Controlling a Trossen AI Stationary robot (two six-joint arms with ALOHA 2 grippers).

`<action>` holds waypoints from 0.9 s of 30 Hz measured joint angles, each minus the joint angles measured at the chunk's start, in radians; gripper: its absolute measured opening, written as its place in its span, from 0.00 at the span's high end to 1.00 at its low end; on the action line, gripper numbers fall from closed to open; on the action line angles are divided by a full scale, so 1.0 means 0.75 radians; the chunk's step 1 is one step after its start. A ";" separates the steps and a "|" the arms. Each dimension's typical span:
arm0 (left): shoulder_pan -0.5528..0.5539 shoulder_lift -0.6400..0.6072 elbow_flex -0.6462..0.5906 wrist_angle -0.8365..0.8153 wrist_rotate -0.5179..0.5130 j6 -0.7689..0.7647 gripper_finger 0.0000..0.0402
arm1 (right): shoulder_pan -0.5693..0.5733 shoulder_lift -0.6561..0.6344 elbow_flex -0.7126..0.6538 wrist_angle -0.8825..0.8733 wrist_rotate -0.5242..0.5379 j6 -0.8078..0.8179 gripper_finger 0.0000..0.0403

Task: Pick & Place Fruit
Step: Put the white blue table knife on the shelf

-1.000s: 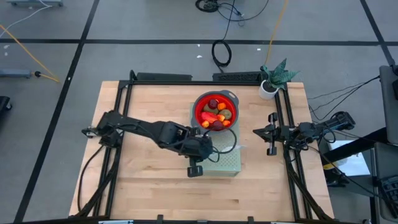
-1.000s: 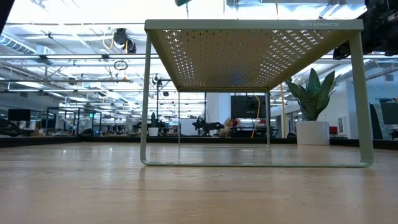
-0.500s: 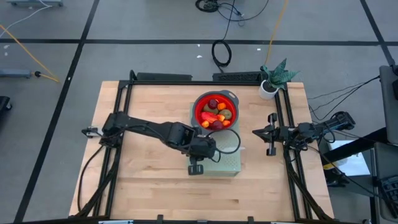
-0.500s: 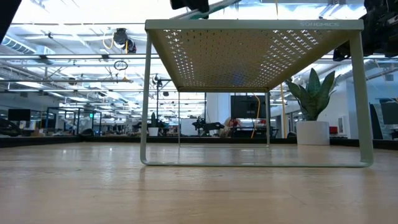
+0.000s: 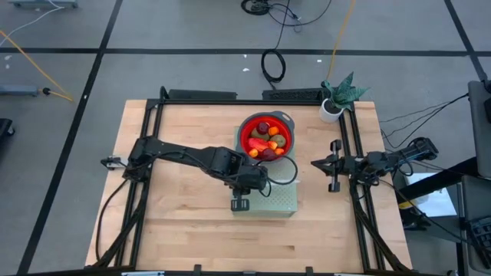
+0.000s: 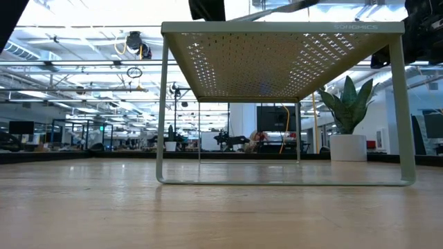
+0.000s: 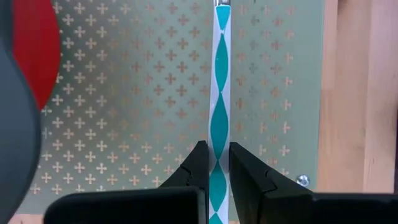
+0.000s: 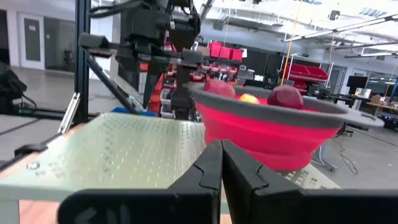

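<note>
Left gripper [image 7: 214, 171] farther over rack [image 7: 124, 124], gripping knife [image 7: 220, 93].

Pale green perforated stand [image 5: 278, 198] sat on the wooden table [image 5: 176, 138], right of centre. Red bowl with grey rim [image 5: 285, 120] rested at the stand's far end. White and teal striped knife handle [image 7: 220, 93] lay along the stand's top. Potted plant [image 5: 336, 98] stood at the table's far right corner.

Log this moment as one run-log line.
left gripper: shut on knife, over green rack | right gripper: shut, waiting | fruit: in red bowl
</note>
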 joint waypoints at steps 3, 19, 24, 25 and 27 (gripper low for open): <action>0.000 0.000 0.000 -0.004 0.001 0.004 0.90 | 0.000 0.000 0.000 -0.017 0.001 -0.001 1.00; 0.008 0.054 0.000 -0.015 -0.011 0.044 0.89 | 0.000 0.000 0.000 -0.033 0.002 -0.001 1.00; 0.019 0.082 0.000 -0.064 -0.013 0.047 0.89 | 0.000 0.000 0.000 -0.031 0.000 0.000 1.00; 0.022 0.082 0.000 -0.068 -0.013 0.037 0.89 | 0.000 0.000 0.000 -0.029 0.000 0.000 1.00; 0.026 0.082 0.000 -0.066 -0.012 0.026 0.89 | 0.000 0.000 0.000 -0.031 0.000 0.000 1.00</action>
